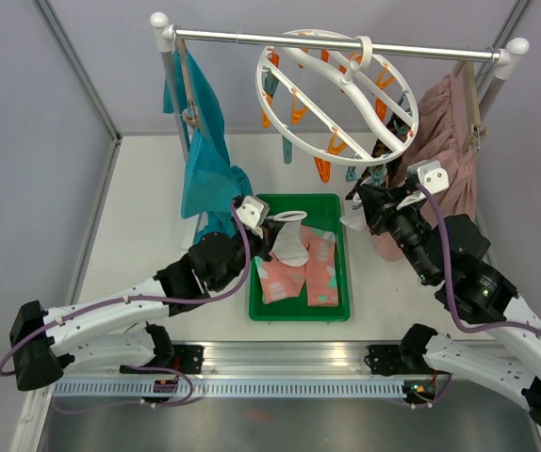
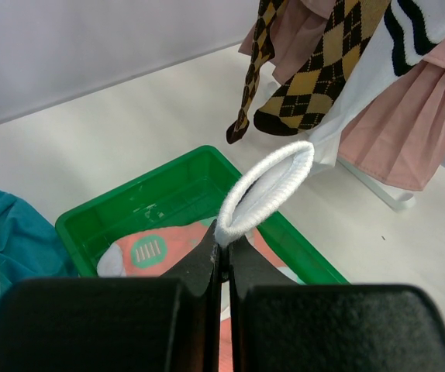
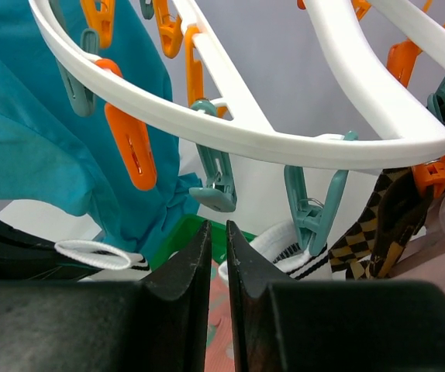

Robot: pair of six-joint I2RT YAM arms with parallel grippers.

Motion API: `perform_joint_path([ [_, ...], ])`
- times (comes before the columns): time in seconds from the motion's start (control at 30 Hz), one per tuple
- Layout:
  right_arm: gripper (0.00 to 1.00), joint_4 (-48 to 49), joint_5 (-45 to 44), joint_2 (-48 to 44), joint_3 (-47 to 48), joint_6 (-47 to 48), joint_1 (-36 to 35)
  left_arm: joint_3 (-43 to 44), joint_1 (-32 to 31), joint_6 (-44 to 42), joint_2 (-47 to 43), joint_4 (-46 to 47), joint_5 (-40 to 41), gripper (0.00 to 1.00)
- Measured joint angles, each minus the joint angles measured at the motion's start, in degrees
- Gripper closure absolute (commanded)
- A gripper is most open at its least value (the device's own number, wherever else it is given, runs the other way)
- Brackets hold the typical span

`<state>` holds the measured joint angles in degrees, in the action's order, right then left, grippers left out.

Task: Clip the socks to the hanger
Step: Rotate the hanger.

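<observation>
The white round hanger (image 1: 336,94) hangs from the rail, with orange and teal clips. My left gripper (image 1: 263,222) is shut on the cuff of a white sock (image 1: 289,243) and holds it above the green tray (image 1: 256,311). In the left wrist view the jaws of this gripper (image 2: 224,240) pinch the white cuff (image 2: 273,182). Pink socks (image 1: 301,268) lie in the tray. My right gripper (image 1: 369,202) is shut and empty just below the ring (image 3: 284,143), near a teal clip (image 3: 216,182). Another teal clip (image 3: 315,209) holds a white striped sock (image 3: 300,252). Argyle socks (image 3: 385,225) hang beside it.
A teal garment (image 1: 204,160) hangs at the rail's left end and a dusty-pink skirt (image 1: 445,141) at its right end. The rack's posts (image 1: 178,113) stand at the back. Grey walls enclose the table on both sides.
</observation>
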<state>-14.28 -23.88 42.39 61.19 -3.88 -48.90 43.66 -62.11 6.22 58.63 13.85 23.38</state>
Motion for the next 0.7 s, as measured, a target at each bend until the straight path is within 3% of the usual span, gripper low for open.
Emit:
perform_joint_path([
  [0.7, 0.83, 8.37, -6.62, 0.33, -3.89, -1.92, 0.0, 0.0, 0.0, 0.0, 0.0, 0.0, 0.0, 0.98],
])
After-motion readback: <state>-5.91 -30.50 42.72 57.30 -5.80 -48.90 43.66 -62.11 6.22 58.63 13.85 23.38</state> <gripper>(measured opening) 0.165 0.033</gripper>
